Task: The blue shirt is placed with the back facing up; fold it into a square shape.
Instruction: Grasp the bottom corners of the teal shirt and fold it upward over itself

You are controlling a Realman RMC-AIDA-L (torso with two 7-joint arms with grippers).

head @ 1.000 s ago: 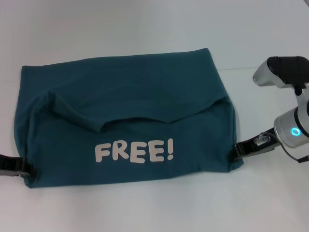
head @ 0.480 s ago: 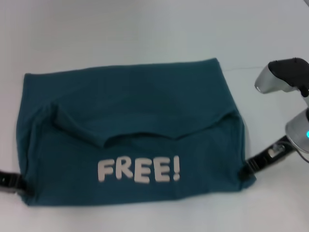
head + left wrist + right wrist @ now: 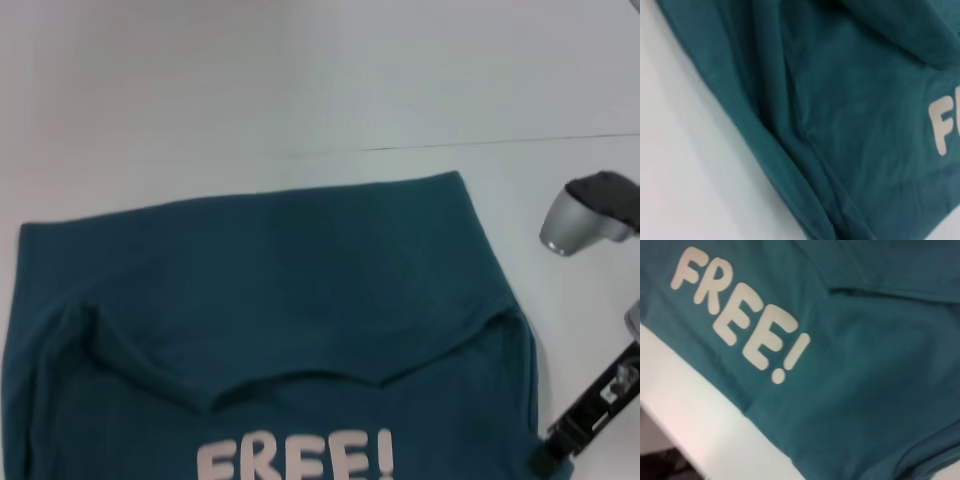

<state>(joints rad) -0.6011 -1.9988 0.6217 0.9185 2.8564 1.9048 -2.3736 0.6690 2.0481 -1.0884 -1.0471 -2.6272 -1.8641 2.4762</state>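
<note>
The blue shirt (image 3: 300,300) lies folded on the white table (image 3: 300,80), with its near part running off the bottom of the head view. A folded layer with a curved edge crosses it, and white "FREE!" lettering (image 3: 295,458) shows below that edge. My right gripper (image 3: 548,458) sits at the shirt's near right corner and is shut on the fabric there. The right wrist view shows the shirt (image 3: 865,365) and the lettering (image 3: 740,320) close up. The left wrist view shows creased shirt fabric (image 3: 840,125) along its left side. My left gripper is out of view.
Bare white table lies beyond the shirt, crossed by a thin seam line (image 3: 500,143). A silver and black part of my right arm (image 3: 585,215) hangs above the table to the right of the shirt. In the right wrist view, white table (image 3: 690,405) borders the shirt's near edge.
The shirt has slid toward me, down the head view, and its near edge now runs off the frame. The right gripper came along at its corner. The left gripper has left the view.
</note>
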